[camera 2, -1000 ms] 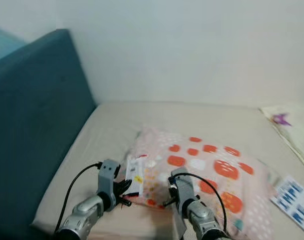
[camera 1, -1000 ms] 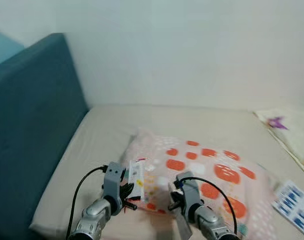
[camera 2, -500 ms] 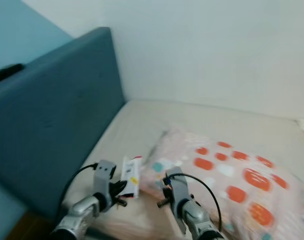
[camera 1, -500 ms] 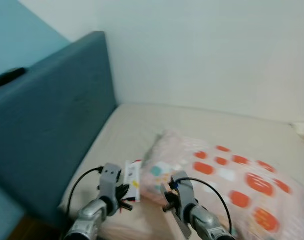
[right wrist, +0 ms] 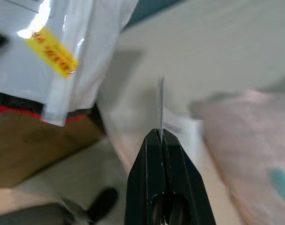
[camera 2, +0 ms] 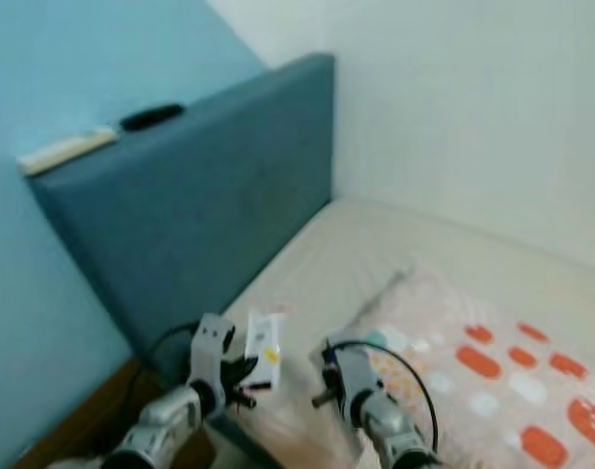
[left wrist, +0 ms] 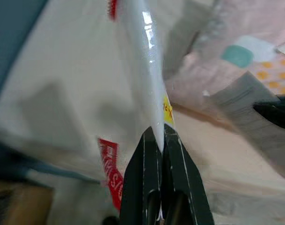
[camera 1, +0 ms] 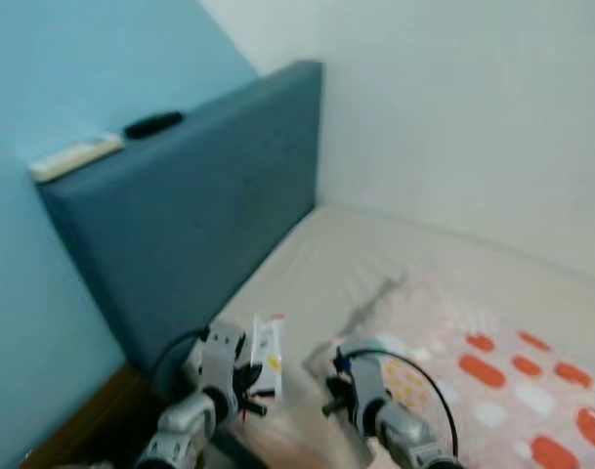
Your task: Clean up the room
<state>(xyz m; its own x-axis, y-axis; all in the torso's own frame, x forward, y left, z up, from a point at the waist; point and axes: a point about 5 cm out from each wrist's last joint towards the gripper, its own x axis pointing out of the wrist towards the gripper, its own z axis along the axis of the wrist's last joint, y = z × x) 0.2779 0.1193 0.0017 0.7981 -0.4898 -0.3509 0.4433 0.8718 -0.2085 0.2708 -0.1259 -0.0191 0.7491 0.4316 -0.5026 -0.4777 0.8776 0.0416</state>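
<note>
Pinching white packet: left pincer

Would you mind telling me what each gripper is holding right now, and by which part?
The left gripper pinches a white plastic packet by its lower edge. The right gripper is shut on the edge of a thin sheet; what the sheet is cannot be told.

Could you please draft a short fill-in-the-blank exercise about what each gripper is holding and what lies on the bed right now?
1. The left gripper is shut on a white plastic ____ with red and yellow print.
2. The right gripper pinches a thin ____ edge-on.
3. The pillow on the bed has ____ spots.
4. A black object rests on top of the blue ____.

Missing words: packet; sheet; orange; headboard
</note>
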